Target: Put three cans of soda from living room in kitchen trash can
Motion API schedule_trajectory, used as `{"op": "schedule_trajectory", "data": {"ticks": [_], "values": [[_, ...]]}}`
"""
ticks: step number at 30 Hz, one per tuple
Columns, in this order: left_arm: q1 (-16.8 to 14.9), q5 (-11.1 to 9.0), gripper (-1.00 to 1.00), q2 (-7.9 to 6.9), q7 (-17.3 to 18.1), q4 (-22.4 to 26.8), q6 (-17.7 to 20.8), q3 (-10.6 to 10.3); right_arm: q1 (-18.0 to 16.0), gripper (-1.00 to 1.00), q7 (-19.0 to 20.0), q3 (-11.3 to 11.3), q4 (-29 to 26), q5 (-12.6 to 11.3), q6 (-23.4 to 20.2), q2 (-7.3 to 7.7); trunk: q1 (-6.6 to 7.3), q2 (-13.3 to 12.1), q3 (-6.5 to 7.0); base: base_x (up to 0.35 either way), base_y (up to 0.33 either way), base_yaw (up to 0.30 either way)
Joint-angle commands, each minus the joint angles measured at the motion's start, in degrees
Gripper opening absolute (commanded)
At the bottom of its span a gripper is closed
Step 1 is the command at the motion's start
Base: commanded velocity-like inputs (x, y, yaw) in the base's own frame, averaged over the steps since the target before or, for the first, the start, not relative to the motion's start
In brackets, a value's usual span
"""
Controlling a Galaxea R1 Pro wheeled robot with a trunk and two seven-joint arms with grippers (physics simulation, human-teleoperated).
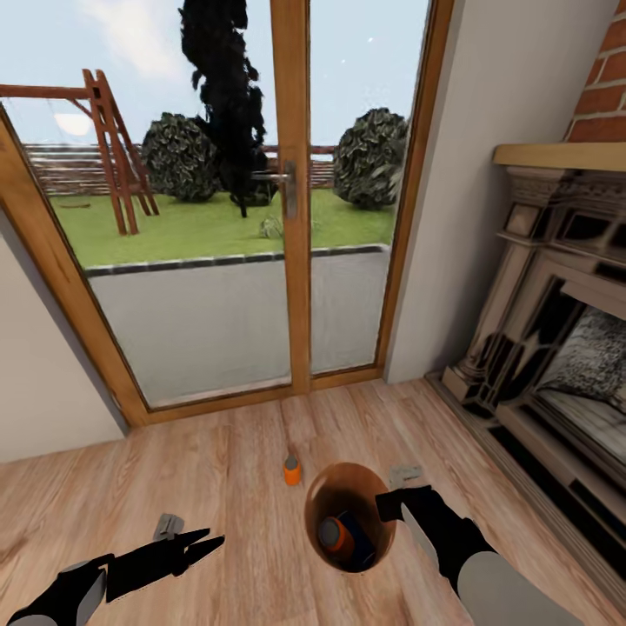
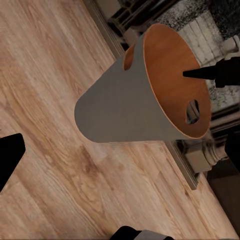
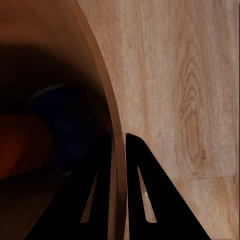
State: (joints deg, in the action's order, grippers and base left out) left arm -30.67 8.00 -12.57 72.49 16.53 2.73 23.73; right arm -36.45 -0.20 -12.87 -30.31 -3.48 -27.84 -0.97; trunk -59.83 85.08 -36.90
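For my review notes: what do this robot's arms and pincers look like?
Both arms have pale grey, rounded forearm shells ending in black wrist sections. The left pincer has two slim, pointed black fingers. The right pincer shows flat, triangular black fingers with narrow slots. No cables or markings are visible.

home living room: fireplace (image 1: 556,348), garden door (image 1: 291,200)

Matt grey trash can (image 2: 122,112) – smooth copper-brown inside – on grained wood floor (image 1: 217,461).

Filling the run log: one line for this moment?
right gripper: shut on trash can rim | two cans inside | orange can on floor | left gripper: open
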Motion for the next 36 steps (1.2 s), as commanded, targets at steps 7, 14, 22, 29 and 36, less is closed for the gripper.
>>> {"op": "schedule_trajectory", "data": {"ticks": [7, 14, 22, 29, 36], "values": [[0.0, 0.0, 1.00, 0.04, -0.6, 0.0, 0.0, 0.0, 0.0, -1.00, 0.5, 0.4, -3.8, -0.7, -1.1, 2.22, 0.00, 0.0, 0.01, 0.347, 0.001, 0.000], [0.0, -0.2, 1.00, 0.17, -7.5, 0.1, -0.1, 0.1, 0.0, -1.00, 0.5, 2.3, -9.8, -0.8, -8.4, 4.42, 0.00, 0.0, 0.01, 0.347, 0.000, 0.000], [0.0, -0.3, 1.00, 4.19, -25.0, 1.0, -0.2, -0.2, 0.0, -1.00, 0.5, 7.9, -17.2, -0.8, -18.1, 5.07, 0.00, 0.0, 0.01, 0.347, 0.000, 0.000], [0.0, -0.2, 1.00, 9.11, -40.8, 3.8, -2.7, -0.2, 0.0, -1.00, 0.5, 8.6, -20.2, -0.8, -21.5, 5.15, 0.00, 0.0, 0.01, 0.347, 0.000, 0.000], [0.0, 0.0, 1.00, 11.59, -50.0, 3.8, -5.7, -0.3, 0.0, -1.00, 0.5, 8.6, -20.4, -0.8, -21.8, 5.16, 0.00, 0.0, 0.01, 0.347, 0.000, 0.000]]}}
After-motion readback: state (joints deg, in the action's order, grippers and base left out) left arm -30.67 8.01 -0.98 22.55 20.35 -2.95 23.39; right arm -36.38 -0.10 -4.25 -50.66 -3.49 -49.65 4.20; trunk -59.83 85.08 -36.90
